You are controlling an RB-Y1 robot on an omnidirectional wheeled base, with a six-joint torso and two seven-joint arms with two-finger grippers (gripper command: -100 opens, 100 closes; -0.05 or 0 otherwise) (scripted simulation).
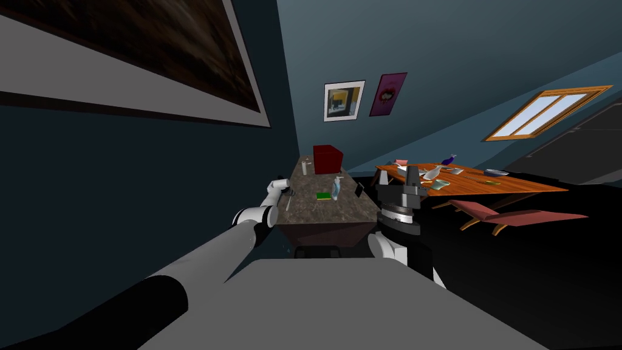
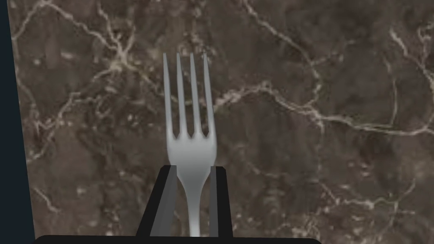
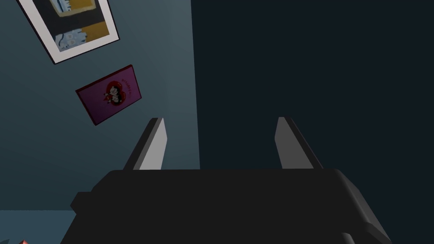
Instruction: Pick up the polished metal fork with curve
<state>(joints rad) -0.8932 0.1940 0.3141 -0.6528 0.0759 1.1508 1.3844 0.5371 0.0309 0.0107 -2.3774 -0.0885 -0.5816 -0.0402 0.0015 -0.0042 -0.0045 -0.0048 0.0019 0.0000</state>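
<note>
Two thin grey fingers (image 2: 165,203) of the left jaws are pinching the fork (image 2: 191,148) at its neck, one on each side, just below the shoulder where the head is narrowing into the handle.

Item 1, fork: four long, slim tines are tapering to fine points and running straight out from the jaws. The head is broadening into rounded shoulders. The finish is showing as smooth, plain grey metal with a soft sheen, darker down the neck and lighter along the handle, which is passing between the fingers to the dark gripper body. The fork is sitting over the bench, close to the edge that is meeting the dark blue wall; whether it is touching the surface I cannot tell.

Item 2, bench (image 1: 328,212): a long slab of brown stone-like material is carrying pale, branching veins and small light flecks.

Item 3, farther along the bench: a green and yellow sponge-like block (image 1: 324,195) is lying just beside a pale blue bottle (image 1: 337,185). A small white cylinder (image 1: 304,167) and a dark red box (image 1: 327,158) are standing near the far end.

Item 4, right jaws: these are standing spread wide and holding nothing, the fingers (image 3: 154,146) pointing upward. The right arm is rising beside the bench's near right corner.
</note>
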